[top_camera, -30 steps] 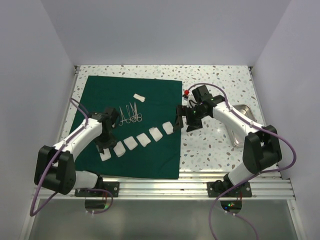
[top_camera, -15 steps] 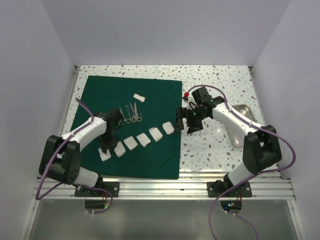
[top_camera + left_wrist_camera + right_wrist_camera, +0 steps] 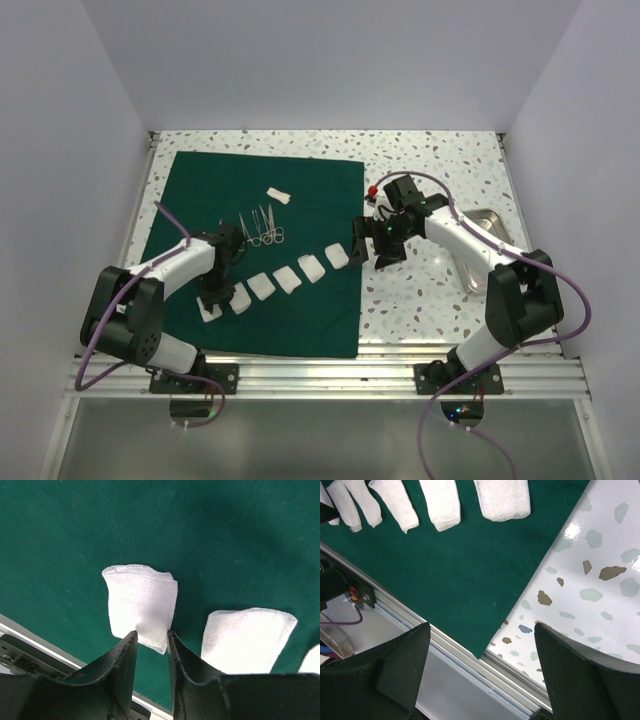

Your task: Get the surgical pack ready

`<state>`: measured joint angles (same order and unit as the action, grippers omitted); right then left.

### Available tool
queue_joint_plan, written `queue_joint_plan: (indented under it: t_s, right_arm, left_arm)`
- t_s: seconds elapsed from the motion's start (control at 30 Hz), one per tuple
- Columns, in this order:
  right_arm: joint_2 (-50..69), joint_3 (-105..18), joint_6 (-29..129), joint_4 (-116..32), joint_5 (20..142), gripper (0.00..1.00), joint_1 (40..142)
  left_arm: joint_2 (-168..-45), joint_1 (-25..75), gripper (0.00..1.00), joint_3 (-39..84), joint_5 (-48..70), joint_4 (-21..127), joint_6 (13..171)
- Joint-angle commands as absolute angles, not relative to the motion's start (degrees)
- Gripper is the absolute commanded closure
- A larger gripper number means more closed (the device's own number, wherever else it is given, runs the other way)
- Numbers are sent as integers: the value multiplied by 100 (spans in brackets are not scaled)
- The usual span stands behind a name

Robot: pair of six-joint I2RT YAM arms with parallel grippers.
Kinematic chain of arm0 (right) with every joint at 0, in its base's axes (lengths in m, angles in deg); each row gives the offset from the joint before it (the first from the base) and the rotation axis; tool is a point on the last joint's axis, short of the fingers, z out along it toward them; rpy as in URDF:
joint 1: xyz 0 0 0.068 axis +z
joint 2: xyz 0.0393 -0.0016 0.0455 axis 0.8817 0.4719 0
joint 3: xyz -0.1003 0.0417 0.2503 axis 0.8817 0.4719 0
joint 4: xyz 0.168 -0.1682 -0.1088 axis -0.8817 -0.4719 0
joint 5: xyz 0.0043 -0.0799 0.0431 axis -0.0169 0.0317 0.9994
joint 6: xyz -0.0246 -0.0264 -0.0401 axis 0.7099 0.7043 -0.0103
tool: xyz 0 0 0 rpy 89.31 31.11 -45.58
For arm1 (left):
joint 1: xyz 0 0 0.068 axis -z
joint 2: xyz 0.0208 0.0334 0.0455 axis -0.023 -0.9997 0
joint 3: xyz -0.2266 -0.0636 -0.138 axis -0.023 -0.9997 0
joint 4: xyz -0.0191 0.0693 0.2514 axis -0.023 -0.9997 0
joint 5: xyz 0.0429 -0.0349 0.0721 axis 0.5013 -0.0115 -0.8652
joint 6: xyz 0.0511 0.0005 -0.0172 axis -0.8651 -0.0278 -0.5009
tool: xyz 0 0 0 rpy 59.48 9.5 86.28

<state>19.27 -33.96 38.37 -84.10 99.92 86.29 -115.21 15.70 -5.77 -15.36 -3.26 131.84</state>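
Observation:
The surgical pack is a dark green cloth (image 3: 310, 190) spread flat as a broad sheet; it also shows in the left wrist view (image 3: 225, 540) and in the right wrist view (image 3: 470, 565). A row of several white gauze squares (image 3: 288, 277) runs across it. My left gripper (image 3: 214, 297) is at the leftmost gauze square (image 3: 142, 600), jaws nearly closed with its near edge pinched between them (image 3: 151, 635). My right gripper (image 3: 363, 243) hangs wide open and empty above the cloth's right edge (image 3: 482, 625), beside the rightmost gauze (image 3: 502, 500).
Steel surgical instruments (image 3: 262, 228) lie on the cloth behind the row, and one separate gauze (image 3: 278, 195) lies further back. A steel tray (image 3: 487, 222) sits at the right, partly behind my right arm. A small red part of my right arm's wrist shows by the cloth's right edge. The aluminium rail (image 3: 470, 660) borders the near side.
My left arm's forearm has swung in and lowered while its gripper stayed at the leftmost gauze. My right gripper has shifted slightly. The gauze squares have not moved.

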Motion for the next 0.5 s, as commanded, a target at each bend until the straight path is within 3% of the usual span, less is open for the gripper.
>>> queue_joint_plan:
  t_s: [0.0, 0.47]
  right_arm:
    - [1883, -3372, 3916, -8357, 10106, 11, 8654]
    - [1831, -3285, 3898, -8348, 10097, 11, 8646]
  left_arm:
    - [-11553, 1609, 66, -671, -1696, -14, 13078]
    - [-11334, 1661, 68, -496, -1872, -154, 13069]
